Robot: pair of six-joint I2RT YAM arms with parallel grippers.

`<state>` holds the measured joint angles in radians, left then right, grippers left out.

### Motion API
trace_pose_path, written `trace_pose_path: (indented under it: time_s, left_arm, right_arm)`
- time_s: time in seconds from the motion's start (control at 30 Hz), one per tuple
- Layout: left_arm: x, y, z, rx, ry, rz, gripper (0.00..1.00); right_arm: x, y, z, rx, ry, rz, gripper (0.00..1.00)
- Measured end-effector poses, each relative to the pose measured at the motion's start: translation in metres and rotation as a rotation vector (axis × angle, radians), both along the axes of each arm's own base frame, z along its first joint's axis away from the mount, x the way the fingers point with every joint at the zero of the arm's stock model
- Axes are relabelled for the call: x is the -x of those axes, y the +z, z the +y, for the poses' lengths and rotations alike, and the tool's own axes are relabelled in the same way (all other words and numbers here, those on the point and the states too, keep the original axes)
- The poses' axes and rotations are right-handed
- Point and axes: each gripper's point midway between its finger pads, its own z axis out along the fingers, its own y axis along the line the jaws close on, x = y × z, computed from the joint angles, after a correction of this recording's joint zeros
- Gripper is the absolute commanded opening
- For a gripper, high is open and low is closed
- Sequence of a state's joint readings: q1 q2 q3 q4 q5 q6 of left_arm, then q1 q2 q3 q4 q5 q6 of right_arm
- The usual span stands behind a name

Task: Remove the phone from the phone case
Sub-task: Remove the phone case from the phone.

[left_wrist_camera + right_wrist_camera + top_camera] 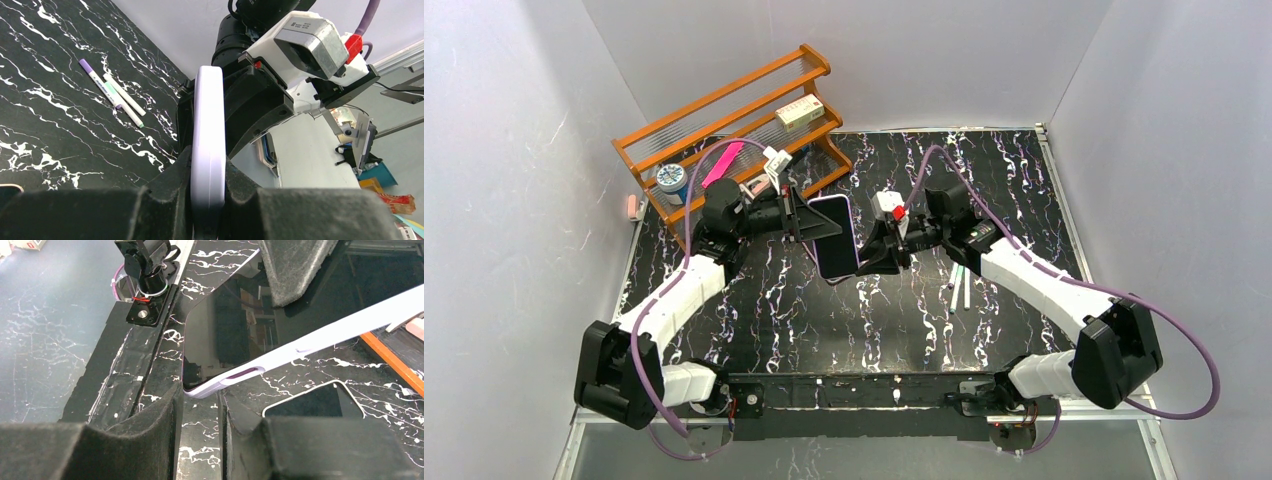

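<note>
The phone, black screen in a lilac phone case, hangs on edge above the table's middle. My left gripper is shut on its left side; in the left wrist view the lilac edge fills the gap between the pads of that gripper. My right gripper meets the phone's lower right corner. In the right wrist view the case's rounded corner sits between the tips of this gripper, touching both. The screen faces that camera.
A wooden rack with small items stands at the back left. Pens lie on the marbled table right of centre, also seen as pens from the left wrist. A flat dark slab with a pale rim lies under the phone.
</note>
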<state>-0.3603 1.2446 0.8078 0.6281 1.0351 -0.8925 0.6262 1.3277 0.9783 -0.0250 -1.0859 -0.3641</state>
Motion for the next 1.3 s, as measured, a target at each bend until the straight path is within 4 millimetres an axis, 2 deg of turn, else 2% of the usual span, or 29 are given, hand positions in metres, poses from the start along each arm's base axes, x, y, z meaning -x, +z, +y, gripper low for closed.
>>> trace_pose_path:
  time_s: [0.87, 1.3]
  left_arm:
    - [0.019, 0.017, 0.005, 0.022, -0.042, -0.007, 0.0]
    - [0.021, 0.019, 0.005, 0.026, -0.05, -0.004, 0.0]
  right_arm:
    - [0.014, 0.012, 0.006, -0.011, 0.04, -0.114, 0.01]
    - [0.015, 0.015, 0.006, -0.012, 0.049, -0.132, 0.01]
